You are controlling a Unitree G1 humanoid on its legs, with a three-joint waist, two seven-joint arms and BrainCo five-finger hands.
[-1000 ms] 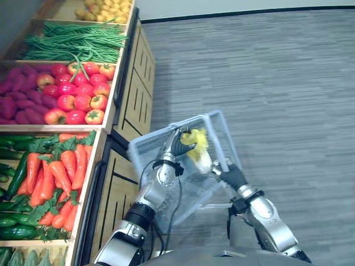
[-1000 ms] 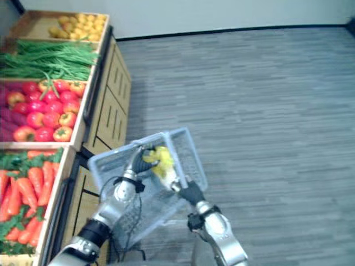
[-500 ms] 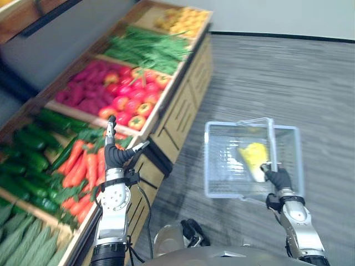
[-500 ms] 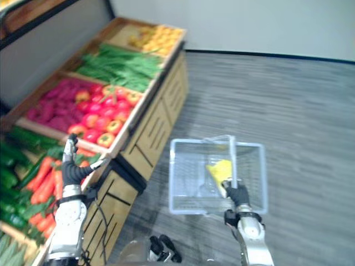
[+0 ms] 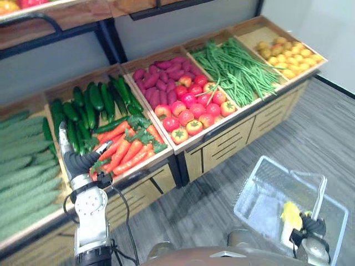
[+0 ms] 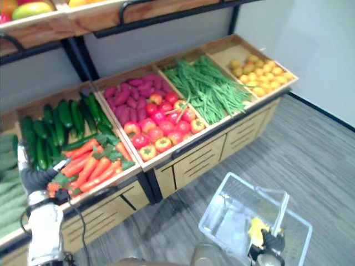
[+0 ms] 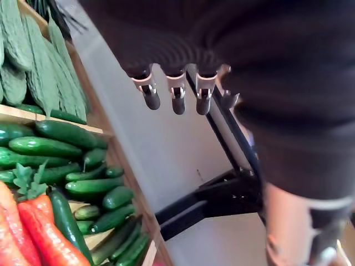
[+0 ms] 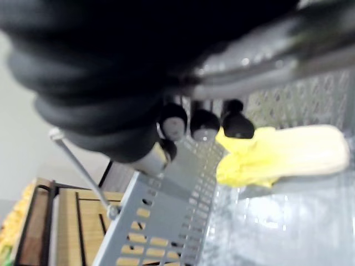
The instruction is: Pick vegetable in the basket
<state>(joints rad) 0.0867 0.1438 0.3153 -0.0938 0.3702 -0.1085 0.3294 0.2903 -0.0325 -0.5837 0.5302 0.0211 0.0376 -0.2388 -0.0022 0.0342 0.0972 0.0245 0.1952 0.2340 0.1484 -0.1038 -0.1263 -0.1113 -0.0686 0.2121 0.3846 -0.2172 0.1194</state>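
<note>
My left hand (image 5: 77,162) is up in the air on my left side. It hangs over the front edge of the box with the carrots (image 5: 126,151). The arm stands almost straight up under it. My fingers (image 7: 177,102) are straight and a little apart, and the thumb sticks out to the side. This hand holds nothing. The dark green cucumbers (image 5: 91,105) lie just behind it.

My right hand (image 5: 312,225) is low on my right side, over the grey floor (image 5: 222,199). Its fingers (image 8: 204,124) are curled tight round the pale handle (image 5: 320,191) of the basket (image 5: 266,202). The basket is see-through with little holes in its walls, and it hangs tilted from my hand, well apart from the boxes.

The vegetable (image 5: 290,213) lies inside the basket, on its bottom, close to my right hand. It is bright yellow and crinkly at one end and pale, almost white, at the other end. It looks long and smooth, lying on its side. It is the one thing I can see in the basket.
</note>
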